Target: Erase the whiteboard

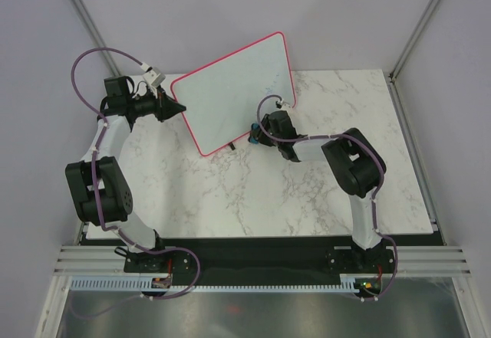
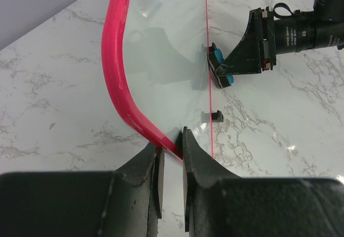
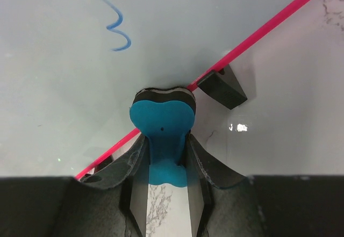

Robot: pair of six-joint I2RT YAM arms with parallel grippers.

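**Both pincers clamped: left on the board's rim, right on the eraser**

The whiteboard is a wide white rectangle with rounded corners and a thin pink-red frame. Its face is glossy and mostly bare. My right wrist camera shows a blue squiggle of handwriting on it, above the near edge. A small black foot sticks out just past the frame there.

The board sits over the far left part of the marble table. It is tilted rather than flat, with its face turned up and towards the table's near right.

My left pincer comes in from the table's left side. Its jaws are closed on the pink frame at the board's short left edge, one finger on each side of the rim. My right pincer is near the table's middle, at the board's near long edge. It grips a blue eraser, and the eraser's dark pad presses against the board right at the pink frame. In the top view that contact lies towards the right half of the near edge.

The board's long axis runs diagonally across the table, from the left side towards the far right corner. The short edge in my left pincer is the end nearer the table's left side, and the opposite short edge points to the far right.
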